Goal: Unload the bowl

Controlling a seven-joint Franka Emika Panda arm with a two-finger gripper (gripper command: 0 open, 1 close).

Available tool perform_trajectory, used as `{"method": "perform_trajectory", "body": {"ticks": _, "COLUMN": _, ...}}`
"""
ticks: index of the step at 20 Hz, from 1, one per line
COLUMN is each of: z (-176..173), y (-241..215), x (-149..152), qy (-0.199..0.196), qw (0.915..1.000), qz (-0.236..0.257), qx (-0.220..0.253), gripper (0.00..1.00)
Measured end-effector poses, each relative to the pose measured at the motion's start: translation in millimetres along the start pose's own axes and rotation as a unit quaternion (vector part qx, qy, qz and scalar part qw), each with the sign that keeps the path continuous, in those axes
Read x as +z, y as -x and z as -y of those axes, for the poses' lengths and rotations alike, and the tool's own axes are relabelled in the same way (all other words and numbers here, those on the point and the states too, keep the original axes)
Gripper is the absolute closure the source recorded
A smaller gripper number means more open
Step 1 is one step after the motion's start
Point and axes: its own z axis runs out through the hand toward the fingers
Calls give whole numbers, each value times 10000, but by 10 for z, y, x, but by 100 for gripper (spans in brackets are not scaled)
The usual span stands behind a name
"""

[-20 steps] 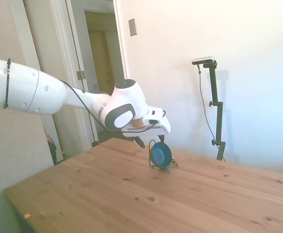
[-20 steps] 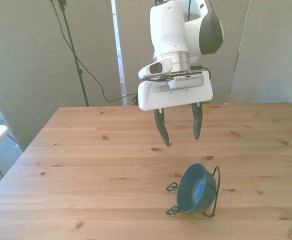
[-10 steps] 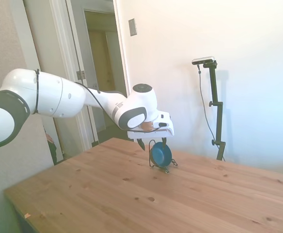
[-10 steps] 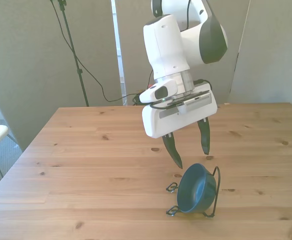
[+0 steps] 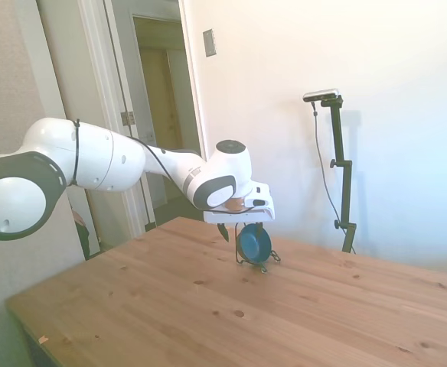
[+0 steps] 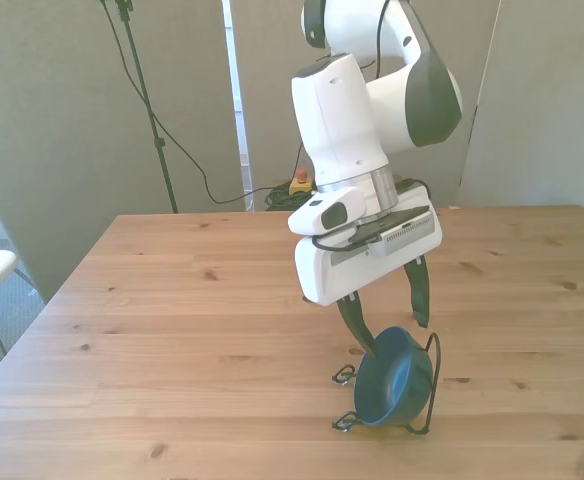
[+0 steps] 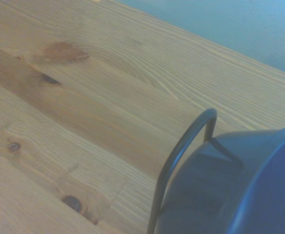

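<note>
The dark teal-blue bowl [image 6: 392, 380] stands on its edge in a thin black wire stand [image 6: 434, 358], near the table's front edge in the front view. My gripper [image 6: 395, 336] is open and tilted, right at the bowl's top rim. One finger [image 6: 364, 335] reaches down beside the rim and the other sits just above it. I cannot tell whether either touches the bowl. From the side, the gripper [image 5: 237, 228] hangs over the bowl [image 5: 254, 242]. Up close, the wrist view holds the bowl [image 7: 250, 190] and the stand's wire loop [image 7: 181, 148].
The wooden table [image 6: 172, 330] stretches wide to the front view's left and right of the stand. The stand's small wire feet [image 6: 344, 376] stick out on the front view's left of the bowl. A doorway [image 5: 158, 115] and a white wall lie beyond the table.
The gripper has come down and forward, tilting, from above the table behind the bowl to the bowl's top rim. It stays open. The bowl and stand have not moved.
</note>
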Motion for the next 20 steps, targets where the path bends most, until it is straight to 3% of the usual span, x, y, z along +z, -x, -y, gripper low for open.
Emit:
{"method": "perform_trajectory", "body": {"ticks": 10, "z": 97, "y": -10, "x": 15, "qy": -49, "qw": 9996, "qz": -54, "qx": -274, "gripper": 100}}
{"method": "perform_trajectory", "body": {"ticks": 20, "z": -39, "y": 14, "x": 17, "qy": -265, "qw": 9993, "qz": 73, "qx": -261, "gripper": 100}}
